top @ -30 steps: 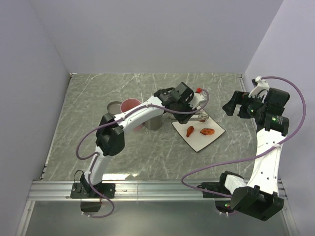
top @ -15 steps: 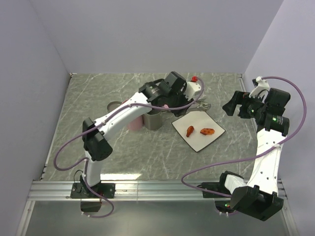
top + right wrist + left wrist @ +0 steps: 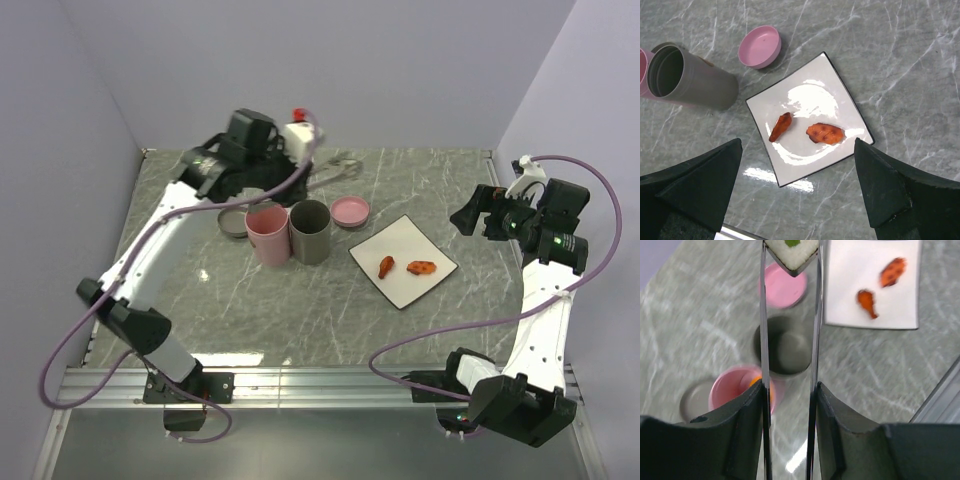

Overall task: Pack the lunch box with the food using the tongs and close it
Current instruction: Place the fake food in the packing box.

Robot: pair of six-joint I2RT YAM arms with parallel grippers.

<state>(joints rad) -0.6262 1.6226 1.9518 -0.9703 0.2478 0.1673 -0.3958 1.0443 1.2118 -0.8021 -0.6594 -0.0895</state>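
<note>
the left gripper (image 3: 789, 396) is clamped on the tongs (image 3: 764, 340), both fingers pressing the two metal arms from outside. the tong tips, at the top centre of the left wrist view, pinch the whitish cube (image 3: 791, 251). beneath the tongs stand the grey cup (image 3: 782, 347) and the pink cup (image 3: 735, 390); the orange piece (image 3: 756, 382) lies inside the pink cup. the right gripper (image 3: 800, 200) hangs with jaws fully apart, holding nothing, above the white plate (image 3: 810, 95), which carries a narrow reddish-brown lump (image 3: 780, 126) and a broad reddish-brown lump (image 3: 825, 133).
</note>
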